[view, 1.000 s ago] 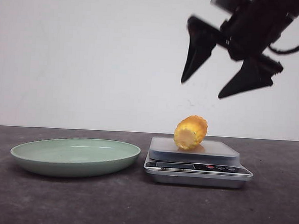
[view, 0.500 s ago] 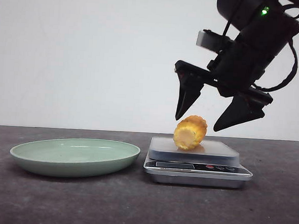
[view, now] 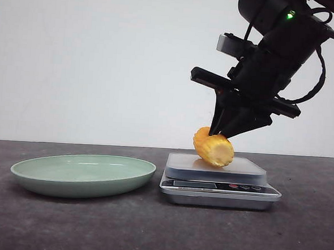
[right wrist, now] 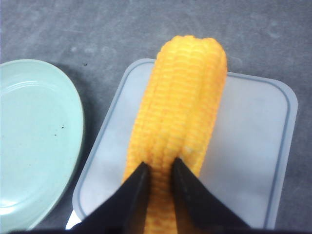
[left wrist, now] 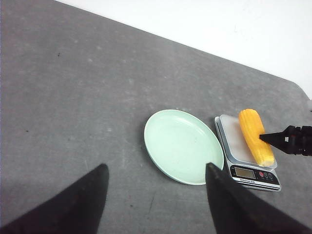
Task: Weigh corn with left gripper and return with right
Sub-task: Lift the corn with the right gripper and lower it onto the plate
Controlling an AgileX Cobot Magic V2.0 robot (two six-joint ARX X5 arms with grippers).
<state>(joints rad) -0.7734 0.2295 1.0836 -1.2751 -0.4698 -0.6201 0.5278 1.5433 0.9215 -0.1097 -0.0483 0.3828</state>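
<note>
Now the right gripper (view: 220,132) pinches the yellow-orange ribbed corn cob (view: 213,147) on the scale.

Nearest, the grey digital kitchen scale (view: 220,186) sits right of centre on the dark worktop (view: 149,226), the pale green round plate (view: 83,174) to its left. The left gripper (left wrist: 153,187) hangs spread apart, empty.

The worktop (view: 64,226) is viewed low and level from the front. The scale (left wrist: 248,151) is seen from high and far by the left wrist, and close from above by the right wrist; it is shared by all views.
</note>
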